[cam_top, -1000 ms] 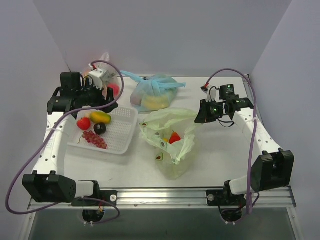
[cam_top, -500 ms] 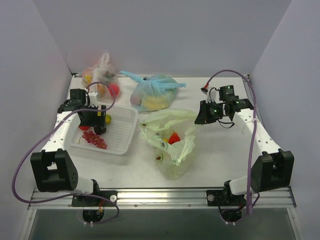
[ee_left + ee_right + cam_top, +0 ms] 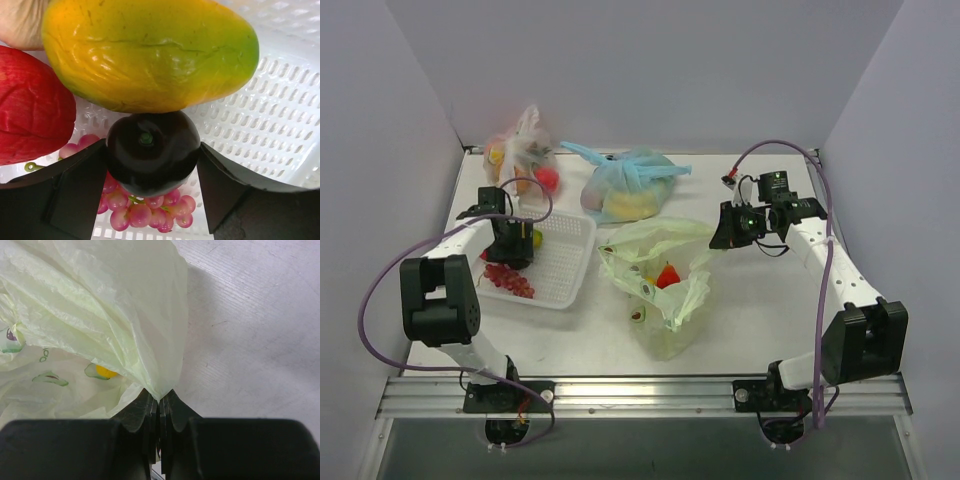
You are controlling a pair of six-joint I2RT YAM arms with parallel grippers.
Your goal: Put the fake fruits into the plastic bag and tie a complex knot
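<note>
The round dark fruit [image 3: 151,156] sits squarely between the spread jaws of the left gripper [image 3: 153,167] in the white basket [image 3: 270,100], just under the mango [image 3: 150,50]; the right gripper [image 3: 159,407], farther off, pinches the edge of the green bag [image 3: 95,310], right of the basket

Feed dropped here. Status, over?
Left gripper straddles dark plum in basket, grip unconfirmed. Right gripper shut on bag edge. Mango crowds plum, red fruit beside.

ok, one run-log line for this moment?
left end effector: jaws flanking dark round plastic fruit in white perforated basket, grip unclear | right end effector: shut on pale green plastic bag edge
</note>
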